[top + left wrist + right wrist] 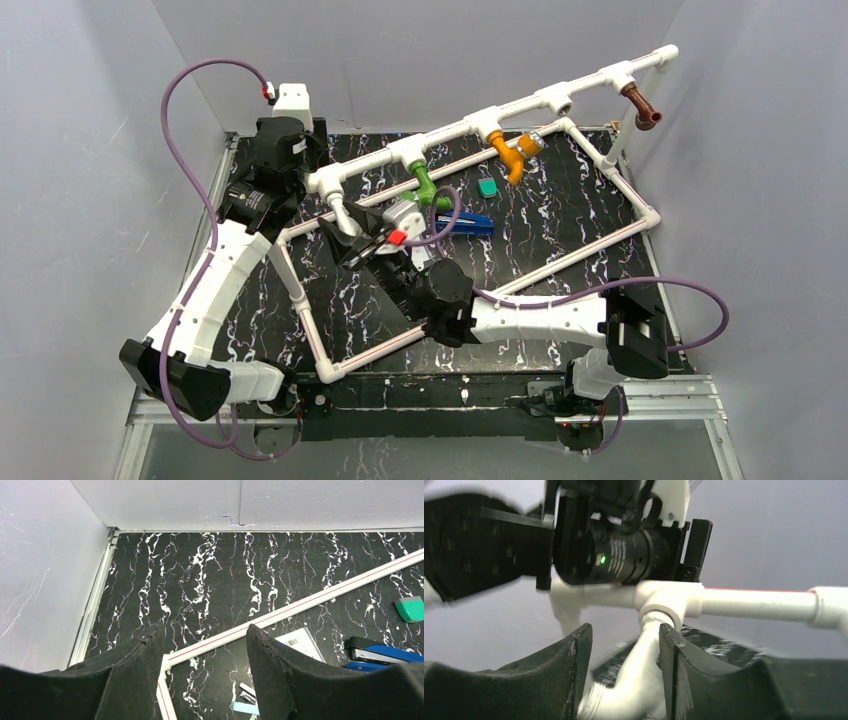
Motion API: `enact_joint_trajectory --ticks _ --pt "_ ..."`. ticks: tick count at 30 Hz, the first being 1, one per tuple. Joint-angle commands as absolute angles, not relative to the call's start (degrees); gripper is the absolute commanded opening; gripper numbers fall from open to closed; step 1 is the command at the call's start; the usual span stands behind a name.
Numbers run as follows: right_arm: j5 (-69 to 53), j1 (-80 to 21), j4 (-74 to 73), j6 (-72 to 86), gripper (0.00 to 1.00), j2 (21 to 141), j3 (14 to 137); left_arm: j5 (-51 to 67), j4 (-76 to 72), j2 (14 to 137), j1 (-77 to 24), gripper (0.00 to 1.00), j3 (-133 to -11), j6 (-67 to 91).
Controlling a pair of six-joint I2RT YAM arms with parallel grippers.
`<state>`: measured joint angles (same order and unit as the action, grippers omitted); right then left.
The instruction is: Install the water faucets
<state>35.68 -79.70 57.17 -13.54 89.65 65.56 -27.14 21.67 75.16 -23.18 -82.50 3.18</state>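
Note:
The white faucet (341, 213) hangs from the leftmost tee (327, 181) of the raised white pipe frame. In the right wrist view the white faucet (644, 670) stands between my right gripper's (624, 627) open jaws. It touches the right finger (674, 665), with a gap to the left finger. The green faucet (425, 186), orange faucet (508, 153) and brown faucet (643, 107) sit in tees further right. My left gripper (202, 627) is open and empty above the table's far left, behind that tee (290, 165).
The frame's floor pipes (300, 607) form a rectangle on the black marbled table (200, 570). A blue stapler (470, 224), a small green block (487, 187) and a barcoded card (300, 642) lie inside it. Grey walls close three sides.

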Motion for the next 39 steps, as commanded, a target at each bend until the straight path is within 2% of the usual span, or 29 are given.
enact_joint_trajectory --ticks 1,8,12,17,28,33,39 --pt "39.1 -78.7 64.1 10.3 0.01 91.4 67.0 -22.3 36.4 79.4 -26.1 0.59 -76.9 3.3" --pt "34.7 -78.7 59.5 4.9 0.03 88.5 67.2 -22.3 36.3 79.3 -26.1 0.59 -76.8 3.3" --pt "32.9 -78.7 57.8 1.5 0.22 86.6 66.5 -22.5 36.4 79.5 -26.2 0.58 -76.9 3.3" --pt "28.5 -78.7 54.5 -3.8 0.42 83.7 66.2 -22.5 36.3 79.9 -26.2 0.59 -77.0 3.3" --pt "13.7 -78.9 36.6 -20.4 0.72 78.4 67.9 -22.9 36.3 80.3 -26.2 0.58 -77.1 3.3" --pt "13.7 -79.2 33.8 -31.8 0.81 77.7 67.0 -22.6 36.5 81.0 -26.2 0.58 -77.4 3.3" --pt "17.5 -80.4 36.2 -44.6 0.82 80.5 66.8 -22.6 36.7 81.3 -26.2 0.58 -77.6 3.3"
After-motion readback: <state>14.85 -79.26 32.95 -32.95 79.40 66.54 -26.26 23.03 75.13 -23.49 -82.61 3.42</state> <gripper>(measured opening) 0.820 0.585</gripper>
